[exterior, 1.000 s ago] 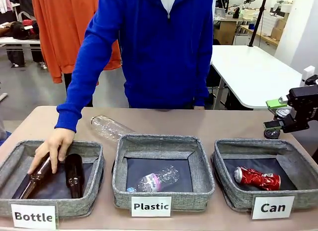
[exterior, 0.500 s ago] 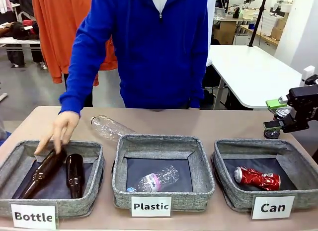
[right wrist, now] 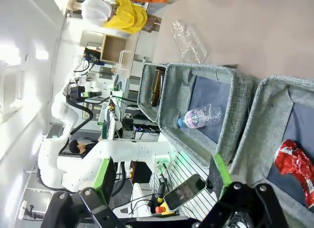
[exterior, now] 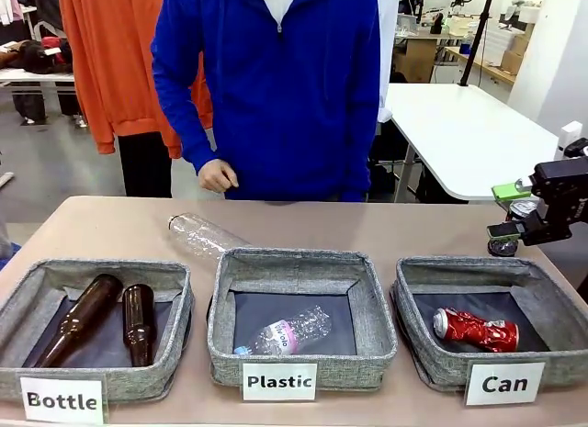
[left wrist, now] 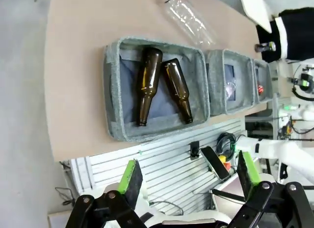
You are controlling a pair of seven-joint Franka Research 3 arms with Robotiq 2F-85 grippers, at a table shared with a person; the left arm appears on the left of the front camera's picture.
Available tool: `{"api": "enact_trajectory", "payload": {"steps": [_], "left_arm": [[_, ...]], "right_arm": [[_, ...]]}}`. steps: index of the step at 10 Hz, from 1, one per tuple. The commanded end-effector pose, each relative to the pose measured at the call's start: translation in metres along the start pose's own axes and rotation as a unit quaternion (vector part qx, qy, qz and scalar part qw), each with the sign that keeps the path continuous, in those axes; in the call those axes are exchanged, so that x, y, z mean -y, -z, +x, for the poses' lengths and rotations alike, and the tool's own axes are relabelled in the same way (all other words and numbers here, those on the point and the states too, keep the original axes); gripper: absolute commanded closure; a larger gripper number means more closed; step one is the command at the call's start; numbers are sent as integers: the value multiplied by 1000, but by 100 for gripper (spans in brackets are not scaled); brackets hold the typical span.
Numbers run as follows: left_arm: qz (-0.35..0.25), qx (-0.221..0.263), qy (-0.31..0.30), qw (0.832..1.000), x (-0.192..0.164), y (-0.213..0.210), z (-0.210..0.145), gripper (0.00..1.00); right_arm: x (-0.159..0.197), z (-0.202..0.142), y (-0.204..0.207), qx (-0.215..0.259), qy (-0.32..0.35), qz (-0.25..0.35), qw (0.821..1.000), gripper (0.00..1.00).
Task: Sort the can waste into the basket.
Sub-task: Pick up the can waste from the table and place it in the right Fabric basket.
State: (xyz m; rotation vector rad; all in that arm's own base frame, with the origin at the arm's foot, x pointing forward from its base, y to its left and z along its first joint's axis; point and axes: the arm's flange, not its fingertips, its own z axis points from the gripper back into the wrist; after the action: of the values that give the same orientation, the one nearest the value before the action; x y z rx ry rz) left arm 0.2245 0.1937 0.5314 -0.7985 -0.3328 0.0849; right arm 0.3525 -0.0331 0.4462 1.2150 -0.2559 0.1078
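Gaping left tool [left wrist: 189, 173], right tool [exterior: 508, 210]; crumpled, likely metal red can [exterior: 476, 330] in woven basket [exterior: 441, 367]

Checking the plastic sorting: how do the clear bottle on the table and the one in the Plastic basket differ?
The table bottle lies on the tabletop behind the Plastic basket; the basket bottle lies inside it. The table bottle looks unlabelled; the basket bottle is crumpled with a pink label. Both are clear, lying on their sides.
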Motion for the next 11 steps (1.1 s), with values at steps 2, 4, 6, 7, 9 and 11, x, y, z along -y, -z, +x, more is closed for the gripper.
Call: {"api": "enact_trajectory", "payload": {"steps": [2, 4, 6, 7, 9, 11], "left_arm": [[-1, -88, 40, 995, 15, 72, 58, 0], [-33, -150, 79, 985, 27, 139, 98, 0], [-74, -182, 127, 972, 45, 197, 125, 0], [-89, -186, 121, 971, 49, 217, 132, 0], [-67, -190, 114, 973, 54, 221, 118, 0], [-67, -190, 114, 973, 54, 221, 118, 0]], "right_arm": [[-1, -3, 1, -4, -2, -4, 1000, 0], [-1, -3, 1, -4, -2, -4, 1000, 0], [-1, -3, 1, -4, -2, -4, 1000, 0], [-1, -3, 1, -4, -2, -4, 1000, 0], [-1, -3, 1, -4, -2, -4, 1000, 0], [-1, 11, -14, 31, -111, -57, 992, 0]]}}
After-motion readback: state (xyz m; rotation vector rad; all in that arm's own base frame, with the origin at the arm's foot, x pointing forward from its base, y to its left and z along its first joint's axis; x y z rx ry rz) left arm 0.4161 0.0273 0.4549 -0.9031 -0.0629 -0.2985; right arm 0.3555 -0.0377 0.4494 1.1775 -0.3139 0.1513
